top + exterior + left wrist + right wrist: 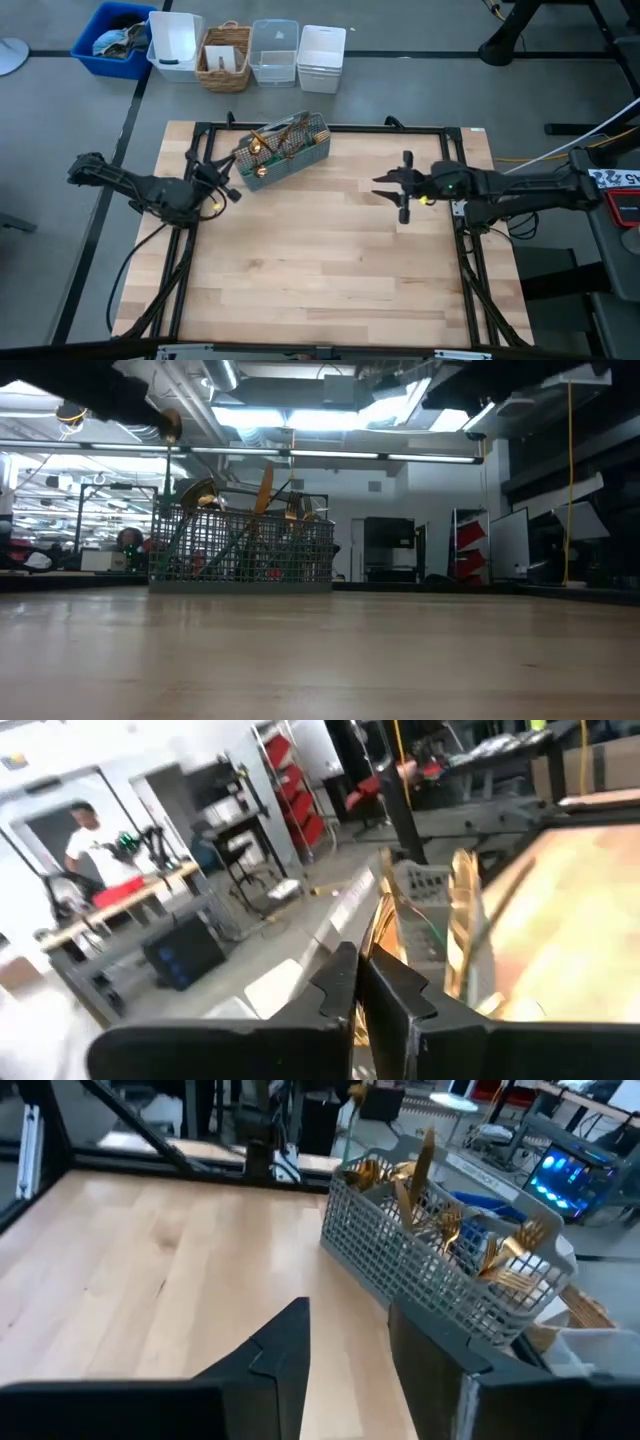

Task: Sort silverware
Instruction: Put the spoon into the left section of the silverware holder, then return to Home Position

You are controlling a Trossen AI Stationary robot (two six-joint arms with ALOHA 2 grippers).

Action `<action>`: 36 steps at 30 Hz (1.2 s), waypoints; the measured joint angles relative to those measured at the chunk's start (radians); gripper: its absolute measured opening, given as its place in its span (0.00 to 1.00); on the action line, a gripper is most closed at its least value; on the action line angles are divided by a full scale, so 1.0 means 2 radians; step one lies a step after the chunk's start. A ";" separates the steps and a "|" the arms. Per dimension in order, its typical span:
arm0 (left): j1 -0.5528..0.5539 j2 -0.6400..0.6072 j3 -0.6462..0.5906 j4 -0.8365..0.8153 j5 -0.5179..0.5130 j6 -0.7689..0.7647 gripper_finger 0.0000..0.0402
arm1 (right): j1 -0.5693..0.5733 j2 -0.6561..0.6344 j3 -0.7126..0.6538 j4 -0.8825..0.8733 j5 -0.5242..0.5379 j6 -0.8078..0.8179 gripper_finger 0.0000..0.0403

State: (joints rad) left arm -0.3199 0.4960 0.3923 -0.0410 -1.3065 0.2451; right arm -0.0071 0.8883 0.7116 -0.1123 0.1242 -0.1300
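A grey mesh caddy [290,160] stands on the wooden table's far left part. The silverware [270,140] sticks up out of it, gold heads [455,1230] on top. My left gripper [232,188] hovers level just left of the caddy, shut, with nothing between its fingers [335,982]. The gold heads [463,915] show close behind them. My right gripper [382,188] hangs open over the table's right part, pointing toward the caddy [420,1260] and well apart from it. In the low view the caddy [240,550] rests flat on its base.
Beyond the table's far edge stands a row of containers: a blue bin [115,40], a white tub [175,45], a wicker basket [225,58], a clear tub [273,52] and a white tub [320,58]. Bare wood [320,270] spreads toward the near edge. A person [85,840] stands far off in the room.
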 joint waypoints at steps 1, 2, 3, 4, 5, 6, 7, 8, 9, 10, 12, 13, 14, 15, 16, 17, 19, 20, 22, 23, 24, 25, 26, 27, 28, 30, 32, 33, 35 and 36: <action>0.000 0.003 0.000 -0.021 0.005 -0.028 0.02 | 0.000 -0.008 -0.014 0.012 0.000 0.009 0.34; 0.000 0.005 0.000 -0.037 0.011 -0.055 0.03 | 0.000 -0.015 -0.029 0.024 0.000 0.018 0.34; 0.000 0.008 0.000 -0.049 0.017 -0.081 0.04 | 0.000 -0.021 -0.041 0.034 -0.001 0.028 0.34; 0.000 0.011 0.000 -0.058 0.022 -0.104 0.06 | 0.000 -0.026 -0.052 0.041 -0.002 0.040 0.34; 0.000 0.015 0.000 -0.066 0.027 -0.122 0.07 | 0.000 -0.030 -0.062 0.046 -0.001 0.053 0.34; 0.000 0.019 0.000 -0.073 0.030 -0.136 0.09 | 0.000 -0.034 -0.070 0.049 -0.001 0.066 0.34; 0.000 0.023 0.000 -0.081 0.032 -0.147 0.11 | 0.000 -0.039 -0.079 0.051 -0.001 0.079 0.34; 0.000 0.027 0.000 -0.089 0.032 -0.159 0.13 | 0.000 -0.044 -0.087 0.053 -0.002 0.090 0.34; 0.002 0.030 0.000 -0.095 0.033 -0.171 0.16 | 0.000 -0.048 -0.095 0.057 -0.001 0.098 0.34; 0.004 0.032 0.000 -0.098 0.033 -0.183 0.19 | 0.000 -0.055 -0.102 0.058 -0.001 0.103 0.34; 0.007 0.035 0.000 -0.101 0.033 -0.204 0.24 | 0.001 -0.066 -0.119 0.067 0.000 0.111 0.34; 0.008 0.035 0.000 -0.103 0.032 -0.211 0.27 | 0.001 -0.071 -0.127 0.078 0.001 0.116 0.34; 0.009 0.035 0.000 -0.103 0.033 -0.212 0.30 | 0.001 -0.076 -0.136 0.087 0.003 0.118 0.34; 0.010 0.034 0.000 -0.102 0.033 -0.213 0.32 | 0.001 -0.082 -0.144 0.093 0.006 0.118 0.34; 0.010 0.030 0.000 -0.103 0.033 -0.213 0.33 | 0.001 -0.088 -0.151 0.100 0.012 0.119 0.34; 0.007 0.025 0.000 -0.104 0.033 -0.211 0.35 | 0.001 -0.097 -0.158 0.104 0.019 0.120 0.34; -0.002 0.011 0.000 -0.106 0.039 -0.211 0.36 | 0.001 -0.121 -0.174 0.108 0.034 0.126 0.34; -0.008 0.002 0.000 -0.107 0.045 -0.208 0.36 | 0.001 -0.133 -0.179 0.112 0.038 0.128 0.34; -0.020 -0.016 0.000 -0.114 0.065 -0.201 0.36 | 0.001 -0.156 -0.194 0.111 0.040 0.130 0.34; -0.026 -0.026 -0.002 -0.115 0.074 -0.200 0.36 | 0.001 -0.167 -0.200 0.109 0.042 0.130 0.34; -0.031 -0.036 -0.008 -0.117 0.082 -0.201 0.36 | 0.001 -0.178 -0.205 0.110 0.042 0.130 0.34; -0.036 -0.044 -0.015 -0.120 0.088 -0.207 0.36 | 0.001 -0.189 -0.210 0.112 0.042 0.130 0.34; -0.040 -0.052 -0.023 -0.121 0.091 -0.214 0.35 | 0.001 -0.200 -0.214 0.113 0.044 0.130 0.34; -0.044 -0.060 -0.032 -0.121 0.093 -0.224 0.35 | 0.001 -0.211 -0.218 0.113 0.049 0.130 0.34; -0.047 -0.067 -0.041 -0.118 0.093 -0.232 0.35 | 0.001 -0.222 -0.222 0.112 0.053 0.130 0.34; -0.052 -0.081 -0.062 -0.100 0.095 -0.240 0.34 | 0.001 -0.243 -0.230 0.112 0.056 0.130 0.34; -0.054 -0.090 -0.082 -0.079 0.112 -0.240 0.33 | 0.001 -0.263 -0.237 0.112 0.056 0.130 0.34; -0.055 -0.094 -0.093 -0.064 0.126 -0.237 0.33 | 0.001 -0.273 -0.241 0.112 0.056 0.130 0.34; -0.055 -0.099 -0.115 -0.017 0.158 -0.222 0.32 | 0.001 -0.288 -0.248 0.111 0.055 0.130 0.34; -0.055 -0.101 -0.125 0.010 0.176 -0.212 0.31 | 0.001 -0.296 -0.252 0.111 0.055 0.130 0.34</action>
State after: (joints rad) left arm -0.4297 0.2932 0.1415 -0.0211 -0.9548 -0.1781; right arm -0.0059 0.2970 0.2072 0.1095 0.2340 0.1299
